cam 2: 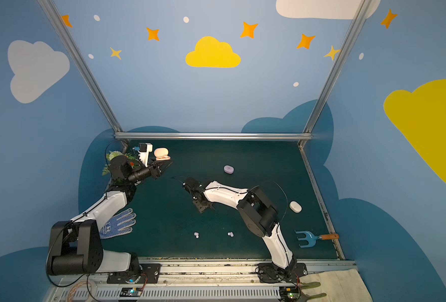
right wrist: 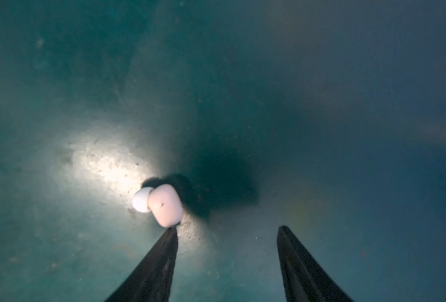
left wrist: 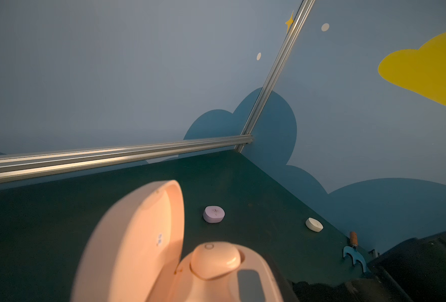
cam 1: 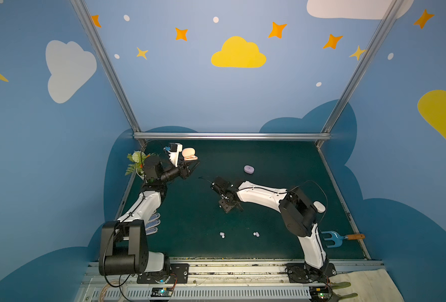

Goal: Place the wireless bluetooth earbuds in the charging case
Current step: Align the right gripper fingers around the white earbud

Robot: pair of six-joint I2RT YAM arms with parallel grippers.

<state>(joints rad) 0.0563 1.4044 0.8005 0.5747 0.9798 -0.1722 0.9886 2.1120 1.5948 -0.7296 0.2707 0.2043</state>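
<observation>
My left gripper (cam 1: 193, 165) is shut on the open peach-pink charging case (cam 1: 189, 154) and holds it in the air at the back left. In the left wrist view the case (left wrist: 138, 248) fills the lower part with its lid up. One peach earbud (left wrist: 214, 260) sits in it, and my fingers are hidden under it. My right gripper (right wrist: 227, 227) points down at mid-table and is open. A peach-pink earbud (right wrist: 165, 205) with a white tip lies on the mat at one fingertip (right wrist: 173, 232), outside the jaws. Pale earbuds (cam 1: 222, 234) (cam 1: 256, 234) lie nearer the front.
A closed lavender case (cam 1: 249, 169) lies behind my right gripper, and a closed white case (cam 2: 295, 206) lies near the right edge. A blue hand rake (cam 1: 331, 238) lies at the front right. A dotted glove (cam 2: 120, 222) and a flower pot (cam 1: 138, 162) are by the left arm.
</observation>
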